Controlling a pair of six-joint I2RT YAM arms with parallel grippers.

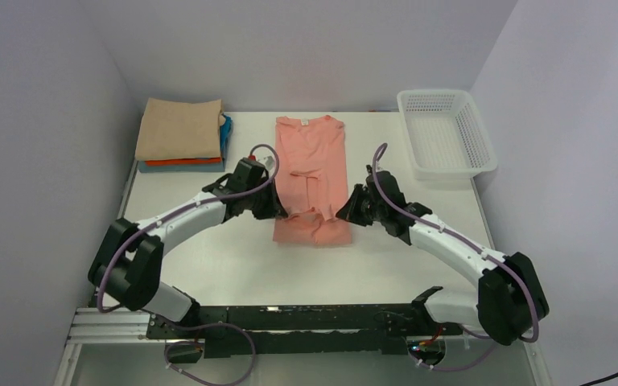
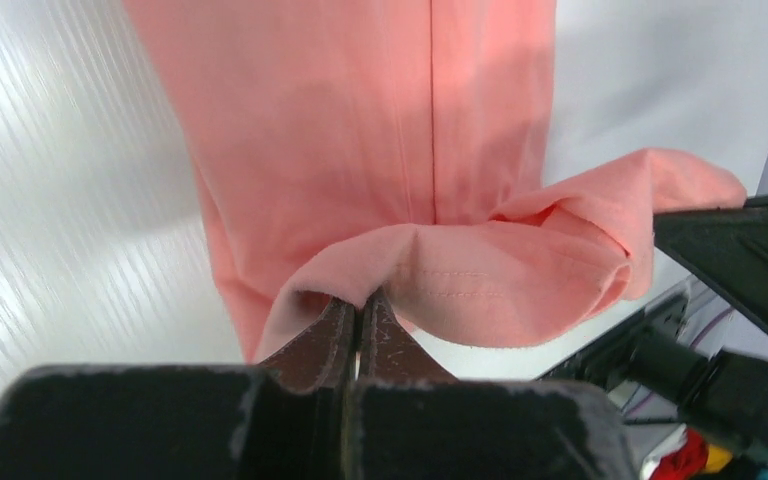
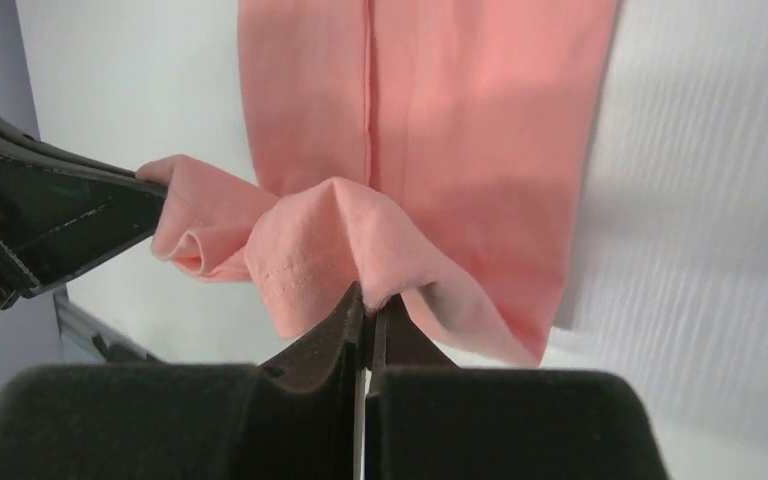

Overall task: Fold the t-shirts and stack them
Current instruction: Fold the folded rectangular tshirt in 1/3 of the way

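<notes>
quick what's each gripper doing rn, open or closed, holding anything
left gripper: closed, pinching the lower hem of the salmon-pink cloth t-shirt.
right gripper: closed, pinching the same t-shirt's lower hem on the other side.

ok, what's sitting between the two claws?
The salmon-pink t-shirt: its near hem spans from left claw to right claw, both shut on it. Clearest in the top external view.

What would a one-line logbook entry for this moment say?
step: folding | left claw: shut on pink t-shirt | right claw: shut on pink t-shirt | folded stack: far left
</notes>
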